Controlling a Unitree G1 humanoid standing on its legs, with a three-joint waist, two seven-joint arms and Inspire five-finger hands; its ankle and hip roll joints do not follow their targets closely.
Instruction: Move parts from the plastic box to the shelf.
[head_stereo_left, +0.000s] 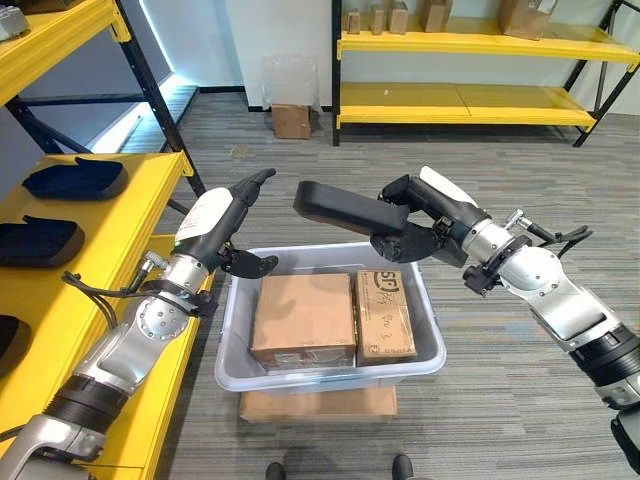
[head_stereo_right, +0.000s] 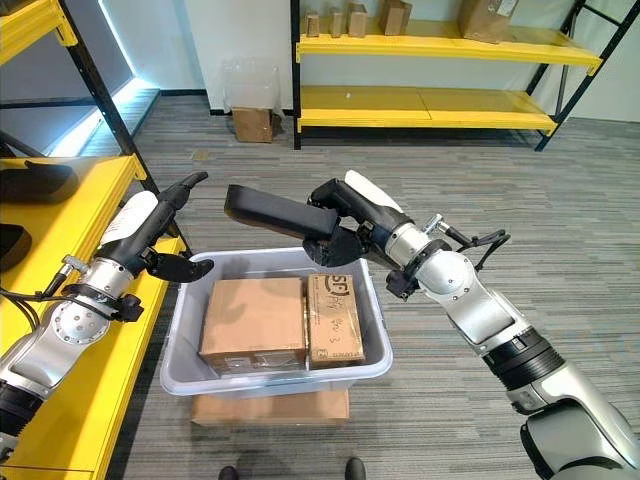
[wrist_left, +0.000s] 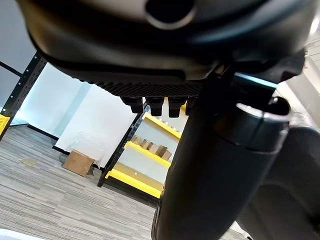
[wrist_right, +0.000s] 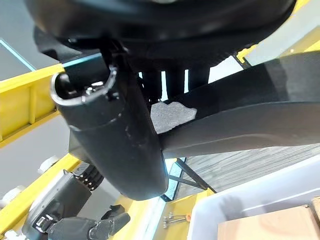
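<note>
A long black part (head_stereo_left: 340, 208) hangs over the back of the grey plastic box (head_stereo_left: 430, 355); my right hand (head_stereo_left: 430, 225) is shut on its right end. In the right wrist view the part (wrist_right: 260, 115) lies between the thumb (wrist_right: 115, 135) and the fingers. Inside the box, two cardboard boxes (head_stereo_left: 303, 318) lie side by side. My left hand (head_stereo_left: 215, 225) is open at the box's back left corner, fingers straight and pointing toward the part, thumb spread, holding nothing. The yellow shelf (head_stereo_left: 90, 270) to the left carries dark parts (head_stereo_left: 75, 180).
Flat cardboard (head_stereo_left: 320, 403) lies under the plastic box. A second yellow shelf (head_stereo_left: 470, 100) with cardboard boxes stands at the back. A small cardboard box (head_stereo_left: 291, 120) with a clear plastic bag sticking up from it sits on the floor by the far wall.
</note>
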